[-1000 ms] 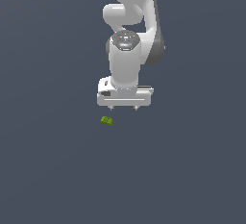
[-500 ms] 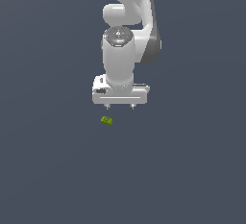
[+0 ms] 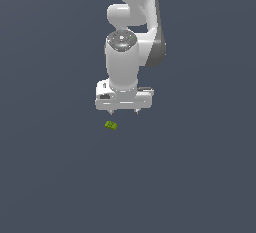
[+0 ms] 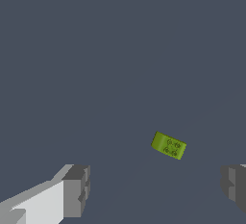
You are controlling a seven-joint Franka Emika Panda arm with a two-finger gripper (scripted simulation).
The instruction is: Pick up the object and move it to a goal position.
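White robot arm over a plain grey counter (image 3: 60, 177), gripper (image 3: 124, 112) released with fingers spread wide and nothing between them, small olive-green object (image 3: 111, 125) on the counter just beside the fingertips, untouched

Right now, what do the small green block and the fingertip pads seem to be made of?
The green block looks like matte moulded plastic: flat olive colour, no glints, small studs on its top face. The pads of the tool read as dull grey rubber or plastic, ridged on the inner side. Being simulator renders, both are guesses.
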